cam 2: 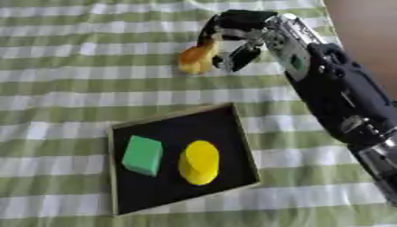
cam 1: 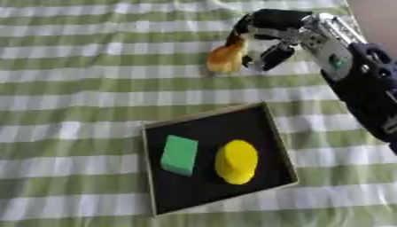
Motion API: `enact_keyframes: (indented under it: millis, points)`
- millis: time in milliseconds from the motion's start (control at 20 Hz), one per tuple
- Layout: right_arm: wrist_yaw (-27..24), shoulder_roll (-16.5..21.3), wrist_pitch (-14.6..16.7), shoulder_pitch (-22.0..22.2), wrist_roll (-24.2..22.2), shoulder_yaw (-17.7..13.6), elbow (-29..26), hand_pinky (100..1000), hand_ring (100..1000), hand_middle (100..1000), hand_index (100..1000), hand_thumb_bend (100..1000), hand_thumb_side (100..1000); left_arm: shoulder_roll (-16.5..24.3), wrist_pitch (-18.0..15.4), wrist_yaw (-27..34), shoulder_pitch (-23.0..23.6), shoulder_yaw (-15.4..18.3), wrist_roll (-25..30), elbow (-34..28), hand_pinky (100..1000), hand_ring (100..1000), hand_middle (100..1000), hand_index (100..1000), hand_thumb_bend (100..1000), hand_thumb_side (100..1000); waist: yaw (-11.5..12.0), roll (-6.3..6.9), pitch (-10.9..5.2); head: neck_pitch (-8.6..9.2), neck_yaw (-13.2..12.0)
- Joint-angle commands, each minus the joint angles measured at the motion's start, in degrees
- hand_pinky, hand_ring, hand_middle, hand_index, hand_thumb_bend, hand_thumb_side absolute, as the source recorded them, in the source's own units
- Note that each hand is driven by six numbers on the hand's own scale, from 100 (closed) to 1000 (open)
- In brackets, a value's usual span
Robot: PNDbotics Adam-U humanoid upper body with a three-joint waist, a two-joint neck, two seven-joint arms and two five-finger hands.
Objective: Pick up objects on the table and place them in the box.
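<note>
My right hand (cam 1: 267,33) reaches in from the upper right to the far part of the table, its fingers curled round an orange-yellow rounded object (cam 1: 226,58) that sits on or just above the cloth. A shallow black box (cam 1: 260,116) with a pale rim lies in the near middle. Inside it a green block (cam 1: 180,154) lies on the left and a yellow rounded piece (cam 1: 235,162) on the right. My left hand shows in neither view.
A green-and-white striped cloth (cam 1: 70,88) covers the whole table. My right forearm (cam 2: 333,93) stretches along the right side, above the cloth to the right of the box.
</note>
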State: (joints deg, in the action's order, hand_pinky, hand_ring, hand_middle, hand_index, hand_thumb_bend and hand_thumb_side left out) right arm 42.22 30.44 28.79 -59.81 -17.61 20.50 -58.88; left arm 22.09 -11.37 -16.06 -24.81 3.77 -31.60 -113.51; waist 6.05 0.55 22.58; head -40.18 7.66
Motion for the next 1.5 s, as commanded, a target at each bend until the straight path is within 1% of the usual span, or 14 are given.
enact_keyframes:
  millis: [50, 200, 350, 500, 550, 700, 900, 1000, 1100, 1250, 1350, 1500]
  points:
    - [-1.0, 0.6, -0.7, -1.1, 2.0, -0.4, -0.8, 820, 757, 409, 522, 100, 100, 0.7, 0.0, 0.3, -0.6, 0.6, 0.1, -1.1, 847, 850, 791, 933, 100, 512, -0.1, 0.08, -1.46, 0.38, 0.0]
    - [-3.1, 1.1, -1.8, -1.3, 3.2, -0.4, -3.6, 818, 748, 394, 507, 100, 100, 0.7, 0.1, 0.2, -0.5, 0.6, 0.1, -1.1, 847, 850, 791, 933, 100, 511, -0.4, 0.10, -1.79, 0.08, -0.1]
    - [-6.0, 2.6, -3.2, -1.1, 4.1, 0.0, -9.4, 816, 729, 392, 506, 100, 100, 0.8, 0.1, 0.1, -0.4, 0.6, 0.2, -1.1, 847, 850, 791, 933, 100, 507, -0.6, 0.12, -2.10, -0.18, -0.2]
    - [-10.4, 6.1, -5.7, 0.1, 4.4, 1.3, -20.1, 805, 703, 394, 506, 100, 100, 1.0, 0.2, 0.0, -0.2, 0.7, 0.1, -1.1, 848, 850, 791, 932, 100, 506, -0.9, 0.03, -2.45, -0.46, -0.3]
    - [-11.6, 7.0, -6.8, 0.5, 4.2, 1.9, -23.5, 793, 687, 397, 508, 100, 100, 1.1, 0.2, 0.0, -0.2, 0.7, 0.1, -1.1, 848, 850, 792, 932, 100, 505, -1.0, 0.00, -2.57, -0.52, -0.3]
    - [-14.5, 9.8, -9.9, 1.7, 2.8, 4.2, -33.2, 784, 676, 403, 511, 100, 100, 1.1, 0.2, -0.1, 0.0, 0.7, 0.2, -1.1, 848, 850, 792, 932, 100, 504, -1.2, 0.02, -2.94, -0.74, -0.5]
    - [-17.2, 13.2, -13.4, 4.2, -0.2, 6.9, -43.9, 778, 669, 427, 531, 100, 100, 1.2, 0.2, -0.2, 0.1, 0.7, 0.2, -1.1, 848, 850, 792, 931, 100, 499, -1.5, 0.18, -3.36, -0.86, -0.5]
    - [-18.9, 14.3, -16.2, 5.6, -1.5, 7.5, -48.1, 745, 634, 435, 540, 100, 100, 1.2, 0.2, -0.2, 0.1, 0.6, 0.2, -1.1, 848, 849, 792, 931, 100, 498, -1.6, 0.28, -3.49, -1.02, -0.5]
    - [-19.0, 15.3, -18.6, 7.0, -2.3, 7.7, -52.2, 729, 622, 440, 543, 100, 100, 1.2, 0.2, -0.2, 0.1, 0.6, 0.3, -1.1, 848, 849, 792, 931, 100, 497, -1.7, 0.47, -3.54, -1.26, -0.6]
    - [-18.3, 15.9, -21.5, 8.8, -3.3, 8.4, -55.2, 721, 612, 441, 547, 100, 100, 1.3, 0.1, -0.3, 0.2, 0.5, 0.3, -1.1, 849, 849, 792, 931, 100, 493, -1.8, 0.75, -3.61, -1.84, -0.5]
    - [-17.9, 15.8, -23.1, 10.0, -3.9, 9.0, -55.6, 719, 608, 440, 549, 100, 100, 1.3, 0.1, -0.3, 0.2, 0.5, 0.3, -1.1, 849, 849, 792, 931, 100, 493, -1.8, 0.95, -3.58, -2.07, -0.5]
    - [-17.0, 15.5, -25.7, 12.1, -4.2, 9.1, -55.4, 716, 605, 439, 550, 100, 100, 1.2, 0.2, -0.3, 0.4, 0.5, 0.4, -1.1, 849, 849, 792, 931, 100, 494, -1.9, 1.20, -3.49, -2.12, -0.4]
